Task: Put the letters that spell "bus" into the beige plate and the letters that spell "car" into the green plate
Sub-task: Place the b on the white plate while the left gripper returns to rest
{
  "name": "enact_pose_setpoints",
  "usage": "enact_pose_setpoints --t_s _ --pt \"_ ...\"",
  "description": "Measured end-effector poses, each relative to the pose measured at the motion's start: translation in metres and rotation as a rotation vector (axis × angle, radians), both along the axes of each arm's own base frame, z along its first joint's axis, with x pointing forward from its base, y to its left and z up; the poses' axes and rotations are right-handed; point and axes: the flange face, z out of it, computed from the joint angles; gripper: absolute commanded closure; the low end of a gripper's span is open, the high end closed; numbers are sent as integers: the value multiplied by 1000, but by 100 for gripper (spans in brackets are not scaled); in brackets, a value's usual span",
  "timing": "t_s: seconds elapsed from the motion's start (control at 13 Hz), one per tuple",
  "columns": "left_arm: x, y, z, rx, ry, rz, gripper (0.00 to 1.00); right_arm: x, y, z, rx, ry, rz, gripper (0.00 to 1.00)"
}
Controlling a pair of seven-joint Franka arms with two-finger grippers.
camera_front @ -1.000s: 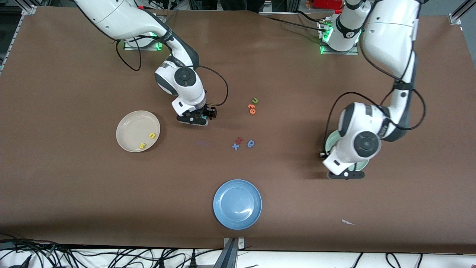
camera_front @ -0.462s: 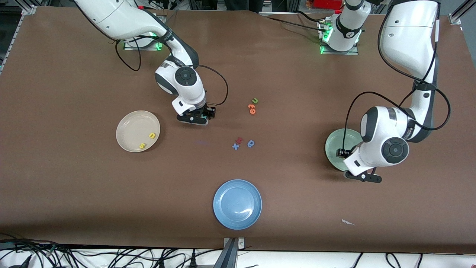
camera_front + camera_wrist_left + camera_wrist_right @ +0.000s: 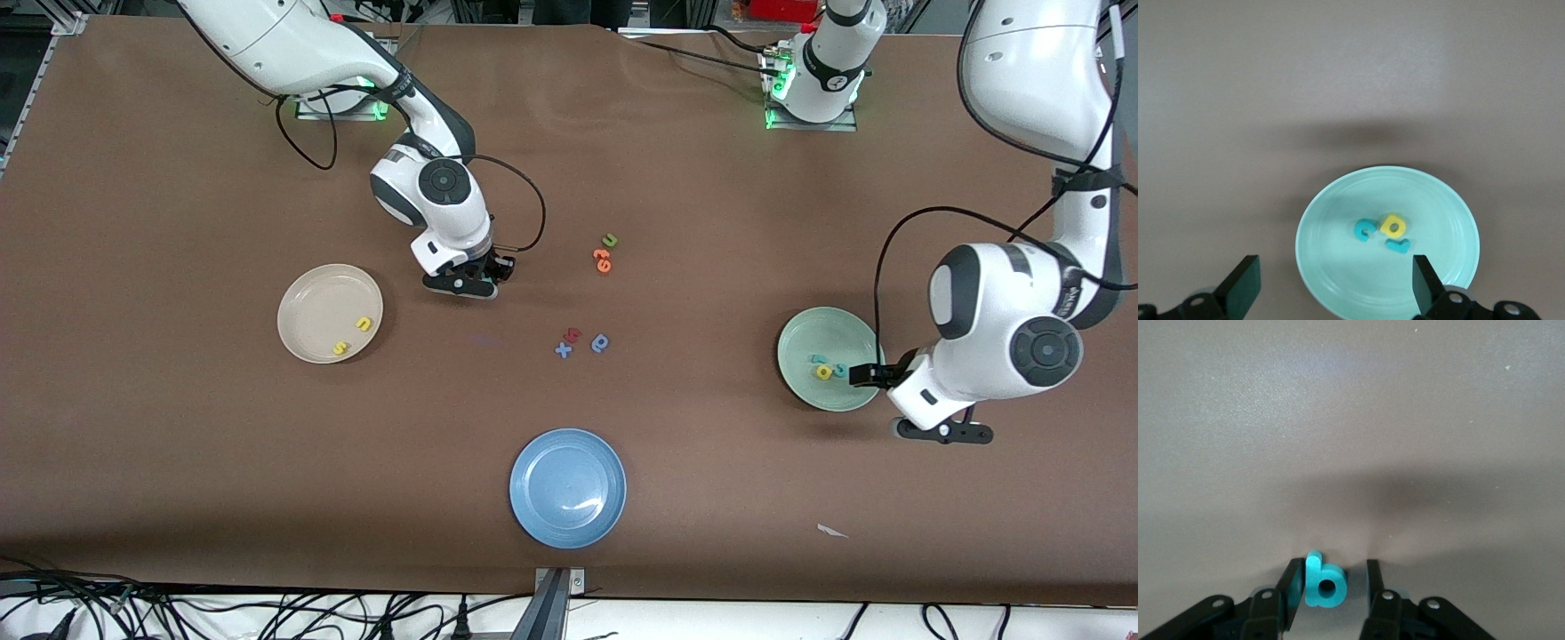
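The green plate (image 3: 827,331) (image 3: 1338,267) holds a teal "c" (image 3: 1364,230), a yellow "a" (image 3: 1393,226) and a teal "r" (image 3: 1398,246). My left gripper (image 3: 942,433) (image 3: 1335,293) hangs open and holds nothing, over the table beside that plate toward the left arm's end. The beige plate (image 3: 307,311) holds a yellow "u" (image 3: 363,324) and a yellow "s" (image 3: 340,348). My right gripper (image 3: 480,284) (image 3: 1335,565) is low on the table beside the beige plate. The teal "b" (image 3: 1324,582) lies between its fingers, touching one, with a gap to the other.
A blue plate (image 3: 567,487) sits near the front camera. Mid-table lie a green "u" (image 3: 610,240), orange letters (image 3: 602,260), a blue "x" (image 3: 563,349), a red letter (image 3: 573,335) and a blue round letter (image 3: 600,343). A white scrap (image 3: 832,531) lies near the front edge.
My left arm swung off the green plate toward its end of the table and its fingers opened, uncovering the letters there. My right gripper's fingers narrowed around the "b".
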Motion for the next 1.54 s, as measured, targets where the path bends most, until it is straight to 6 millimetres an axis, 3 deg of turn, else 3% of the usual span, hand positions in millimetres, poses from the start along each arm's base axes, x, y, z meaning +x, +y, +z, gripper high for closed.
enact_pose_setpoints --t_s 0.15,0.46,0.69,0.85,0.92,1.15,1.54 --pt "-2 10 17 -3 -9 14 0 0 0 1 3 -4 0 87" --pt "-8 7 62 -16 2 12 0 0 0 1 3 -4 0 87" --pt "-11 13 114 -25 -63 18 0 5 0 11 -1 -25 17 87" --pt "-23 18 155 -36 -106 15 0 13 -12 27 -49 -35 58 87" --pt "-32 20 169 -41 -119 10 0 21 -23 36 -70 -42 77 87" --pt "-55 28 187 -51 -175 15 0 48 -70 60 -142 -36 148 87" --pt "-80 40 235 -58 -299 24 0 80 -167 78 -211 22 308 84"
